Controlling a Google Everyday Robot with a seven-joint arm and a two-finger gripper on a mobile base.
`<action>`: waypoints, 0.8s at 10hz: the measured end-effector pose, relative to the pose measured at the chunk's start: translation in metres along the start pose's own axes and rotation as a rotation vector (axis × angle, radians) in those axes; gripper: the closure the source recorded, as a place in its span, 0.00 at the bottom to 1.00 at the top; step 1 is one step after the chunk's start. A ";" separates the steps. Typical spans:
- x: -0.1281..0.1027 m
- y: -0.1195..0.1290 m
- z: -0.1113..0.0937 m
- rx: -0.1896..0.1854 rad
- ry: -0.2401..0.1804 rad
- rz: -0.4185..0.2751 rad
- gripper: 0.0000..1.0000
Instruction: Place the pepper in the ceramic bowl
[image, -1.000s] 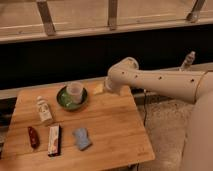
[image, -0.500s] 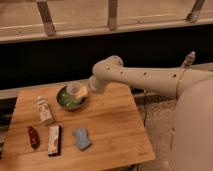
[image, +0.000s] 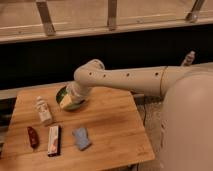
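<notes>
The pepper (image: 33, 136), small, dark red and glossy, lies at the front left of the wooden table (image: 110, 125). The green ceramic bowl (image: 61, 96) stands at the table's back left, mostly hidden behind my arm. My gripper (image: 72, 100) hangs at the end of the white arm, right over or in the bowl, about a hand's length behind and to the right of the pepper. It holds nothing that I can see.
A small whitish bottle (image: 43, 110) stands between the bowl and the pepper. A flat red-and-white packet (image: 53, 140) lies right of the pepper, with a blue-grey cloth-like thing (image: 81, 138) beside it. A dark wall and railing run behind the table.
My arm has swung left across the back of the table. The gripper now covers the bowl, and the whitish cup seen in it earlier is hidden.
</notes>
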 end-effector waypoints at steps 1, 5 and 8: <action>0.000 0.001 0.001 -0.003 0.001 -0.001 0.20; 0.031 -0.009 0.012 -0.041 0.058 -0.013 0.20; 0.028 0.015 0.027 -0.080 0.095 -0.094 0.20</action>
